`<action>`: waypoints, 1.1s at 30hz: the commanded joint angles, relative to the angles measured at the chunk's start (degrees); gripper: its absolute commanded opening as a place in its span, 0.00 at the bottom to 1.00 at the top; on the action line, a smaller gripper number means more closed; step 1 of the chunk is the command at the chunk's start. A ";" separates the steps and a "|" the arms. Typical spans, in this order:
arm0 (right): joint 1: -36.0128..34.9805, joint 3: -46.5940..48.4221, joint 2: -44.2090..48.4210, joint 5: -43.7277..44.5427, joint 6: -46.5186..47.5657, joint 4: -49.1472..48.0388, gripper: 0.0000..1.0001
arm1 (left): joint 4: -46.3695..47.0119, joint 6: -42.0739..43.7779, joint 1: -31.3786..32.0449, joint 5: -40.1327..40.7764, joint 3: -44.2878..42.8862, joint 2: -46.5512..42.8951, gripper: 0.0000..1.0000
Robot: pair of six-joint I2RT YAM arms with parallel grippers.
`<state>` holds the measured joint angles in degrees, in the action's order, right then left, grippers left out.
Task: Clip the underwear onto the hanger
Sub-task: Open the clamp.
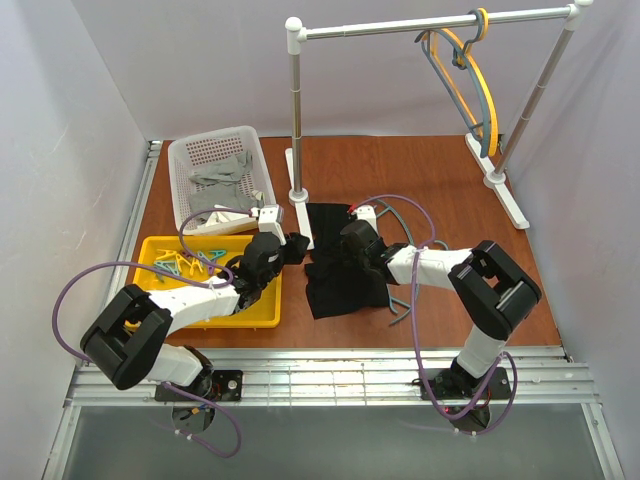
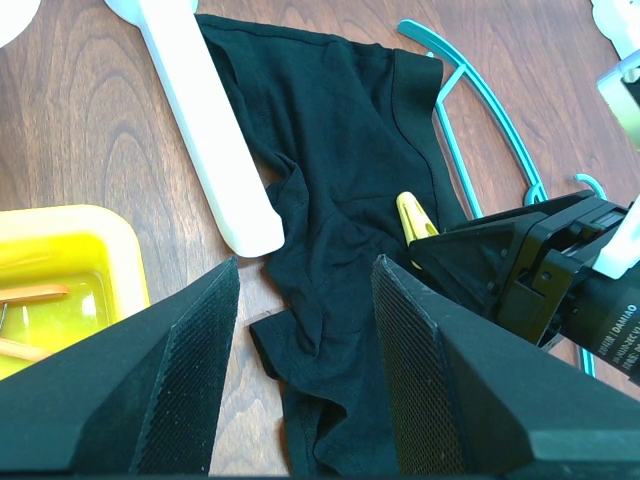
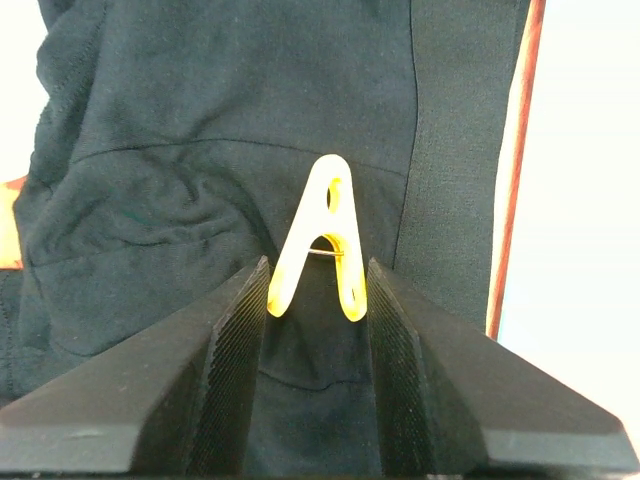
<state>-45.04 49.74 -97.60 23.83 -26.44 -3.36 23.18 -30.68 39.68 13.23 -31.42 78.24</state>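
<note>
Closest to us in the right wrist view are the two dark ribbed fingers [image 3: 235,340] of the right hand [image 3: 315,275]. They are pressed in on the legs of a yellow clip [image 3: 318,235], pinching it with its tip pointing away, over the underwear [image 3: 200,120]. We cannot tell whether that tip touches the cloth.

In the left wrist view the left hand [image 2: 305,300] is spread wide with nothing between its fingers. It hangs above the near, rumpled edge of the underwear [image 2: 340,130]. Across from it we see the right hand [image 2: 440,240] with the yellow clip [image 2: 412,218] at its tip, low over the fabric.

The underwear [image 1: 340,275] lies crumpled on the wooden surface [image 1: 420,170], near the middle, with one edge just beside the white foot of the rack [image 2: 210,130]. The teal hanger [image 2: 480,110] lies flat on the surface at the garment's far right side. One end of its frame runs under the cloth's corner, and its hook shows past the right hand.

From above, both hands meet over the garment, the left hand [image 1: 290,245] on its left and the right hand [image 1: 345,240] on its right. A yellow tray [image 1: 260,310] holding loose clips [image 1: 185,262] sits under the left arm. Behind it is a white basket [image 1: 190,150] with grey cloths [image 1: 225,170]. A yellow hanger [image 1: 462,90] and a grey-blue hanger [image 1: 492,105] hang from the rack's rail.
</note>
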 commanded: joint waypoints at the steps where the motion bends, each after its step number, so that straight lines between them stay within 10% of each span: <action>1: -0.23 1.15 -1.71 -0.10 -0.37 0.10 0.34 | 0.20 0.53 -0.31 0.39 0.75 -0.89 0.48; 21: -0.31 1.15 -3.21 0.24 0.68 0.72 0.32 | 0.29 0.88 -0.22 1.09 1.45 -2.39 0.48; 33: -0.23 -0.16 11.02 1.65 8.33 6.51 0.28 | 1.43 2.72 -0.31 -0.40 0.83 -1.42 0.48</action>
<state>-45.08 49.78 -91.68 24.12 -20.99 0.40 23.46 -29.52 39.68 12.95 -30.63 77.89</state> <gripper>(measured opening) 0.281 0.480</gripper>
